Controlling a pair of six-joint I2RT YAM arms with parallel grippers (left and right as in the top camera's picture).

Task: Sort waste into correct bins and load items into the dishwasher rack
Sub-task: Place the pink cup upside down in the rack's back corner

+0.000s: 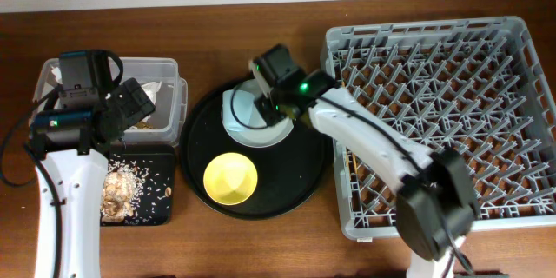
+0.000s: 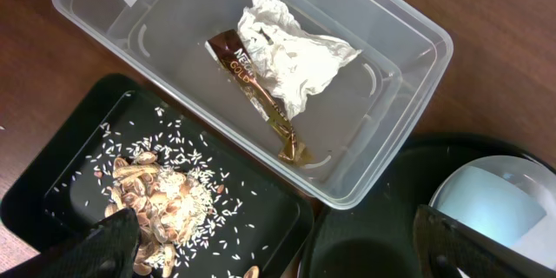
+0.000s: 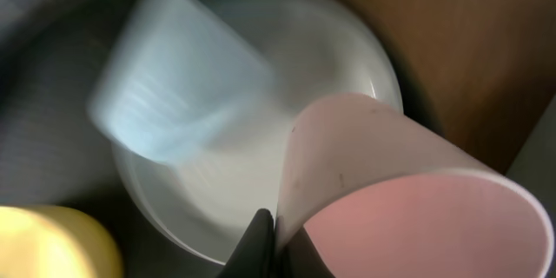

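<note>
My right gripper (image 1: 280, 109) (image 3: 276, 226) is shut on the rim of the pink cup (image 3: 408, 191), holding it tilted above the pale plate (image 1: 252, 130) (image 3: 339, 43). The light-blue cup (image 3: 174, 87) lies blurred on that plate. The yellow bowl (image 1: 230, 178) (image 3: 43, 243) sits on the round black tray in front of the plate. My left gripper (image 1: 135, 109) (image 2: 287, 248) is open and empty over the edge of the clear tub (image 2: 408, 78), which holds the white napkin (image 2: 295, 52) and brown wrapper (image 2: 252, 78). Food scraps (image 2: 165, 195) lie in the shallow black tray (image 1: 161, 195). The chopsticks lie in the grey rack, along its left side.
The grey dishwasher rack (image 1: 443, 113) fills the right side, its left wall close to the round black tray (image 1: 304, 178). The clear tub (image 1: 169, 95) and shallow black tray stand one behind the other at the left, touching the round tray's edge.
</note>
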